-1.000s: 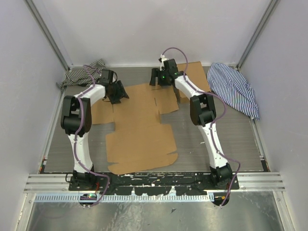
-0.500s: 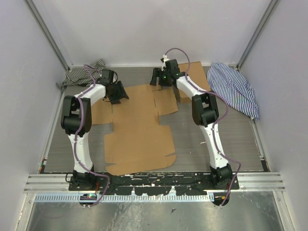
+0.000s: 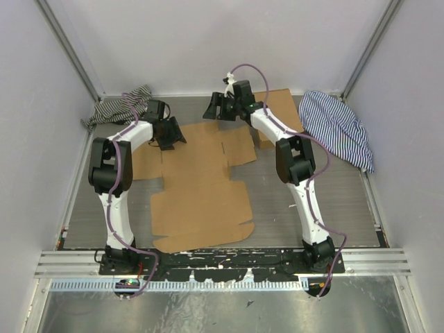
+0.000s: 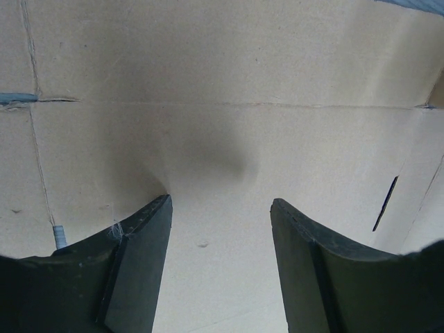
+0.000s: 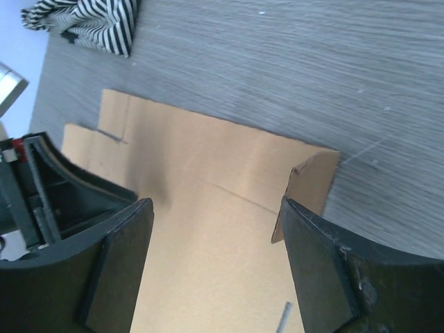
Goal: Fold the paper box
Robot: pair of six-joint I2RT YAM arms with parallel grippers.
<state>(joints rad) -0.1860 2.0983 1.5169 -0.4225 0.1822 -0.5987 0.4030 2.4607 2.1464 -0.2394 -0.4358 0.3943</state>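
The paper box (image 3: 201,191) lies nearly flat mid-table, so almost all the folding looks undone. Farther on, the left gripper (image 4: 220,208), jaws apart, hovers close over its left panel; contact is unclear. Farthest, the right gripper (image 5: 215,208), jaws apart and empty, faces a small raised flap (image 5: 311,182). The right arm (image 3: 291,156) leaves the sheet's right edge in view.

Colour key: paper box (image 3: 201,187) plain brown; far-left cloth (image 3: 119,104) black-and-white stripes; far-right cloth (image 3: 338,128) blue-and-white stripes; table (image 3: 336,201) streaked grey; arms (image 3: 306,201) white, black joints
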